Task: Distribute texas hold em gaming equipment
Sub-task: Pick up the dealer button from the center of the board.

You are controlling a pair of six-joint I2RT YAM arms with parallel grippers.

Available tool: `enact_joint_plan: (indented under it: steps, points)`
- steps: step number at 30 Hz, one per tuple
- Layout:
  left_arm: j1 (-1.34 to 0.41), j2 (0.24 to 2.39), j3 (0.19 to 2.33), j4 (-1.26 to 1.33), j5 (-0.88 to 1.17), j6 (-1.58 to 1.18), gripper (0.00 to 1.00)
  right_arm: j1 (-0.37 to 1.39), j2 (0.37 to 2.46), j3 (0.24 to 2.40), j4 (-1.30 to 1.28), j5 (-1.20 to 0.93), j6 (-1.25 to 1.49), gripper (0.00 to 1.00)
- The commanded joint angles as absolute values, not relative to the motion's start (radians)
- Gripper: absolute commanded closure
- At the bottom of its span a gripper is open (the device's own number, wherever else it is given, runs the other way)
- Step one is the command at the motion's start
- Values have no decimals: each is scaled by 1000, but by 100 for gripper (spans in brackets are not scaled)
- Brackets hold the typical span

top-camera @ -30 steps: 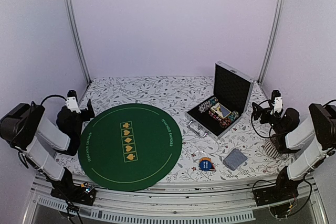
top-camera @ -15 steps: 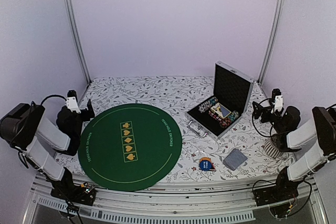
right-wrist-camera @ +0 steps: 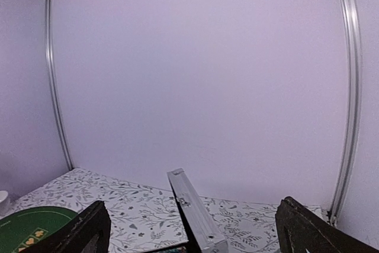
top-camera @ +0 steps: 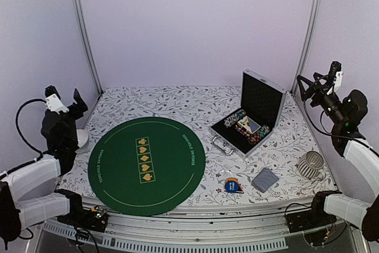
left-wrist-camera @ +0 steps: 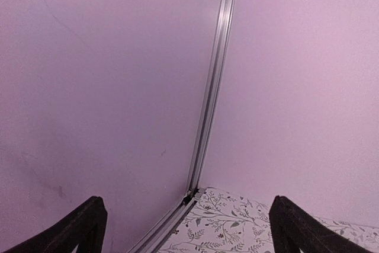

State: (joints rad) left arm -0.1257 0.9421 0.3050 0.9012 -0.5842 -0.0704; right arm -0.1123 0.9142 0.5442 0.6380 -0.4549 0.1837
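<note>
Both claws gape wide and empty: the left claw (top-camera: pixel 76 100) up by the left wall, the right claw (top-camera: pixel 308 84) high on the right. Chips (top-camera: pixel 235 118) sit in the open case (top-camera: pixel 260 102). Cards (top-camera: pixel 265 179) and a token (top-camera: pixel 232 185) lie on the tabletop (top-camera: pixel 177 102) near its front edge.

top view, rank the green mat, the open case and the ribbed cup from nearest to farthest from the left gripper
1. green mat, left half of the table, beside the left gripper
2. open case, back right of the mat
3. ribbed cup, far right edge
</note>
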Motion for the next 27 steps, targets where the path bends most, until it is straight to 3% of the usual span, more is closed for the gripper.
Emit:
enact_joint_plan:
  steps: [1,4,10,16,22,27]
  points:
    - [-161,798,397,621,-613,-145,2,-113,902,680,462,-732,357,1]
    - [-186,764,541,472,-506,-162,2,-34,939,779,341,-787,432,1]
    - [-379,872,834,223,-361,-59,2,454,1061,1008,-87,-382,188,1]
    - [-582,984,1054,-96,-159,-1,2,714,1266,1087,-293,-150,251,1]
    - [-761,1057,1116,-352,-130,80,2,911,1498,1245,-617,82,353,1]
    - [-796,1024,1024,-387,-131,88,2,938,1602,1283,-755,91,438,1]
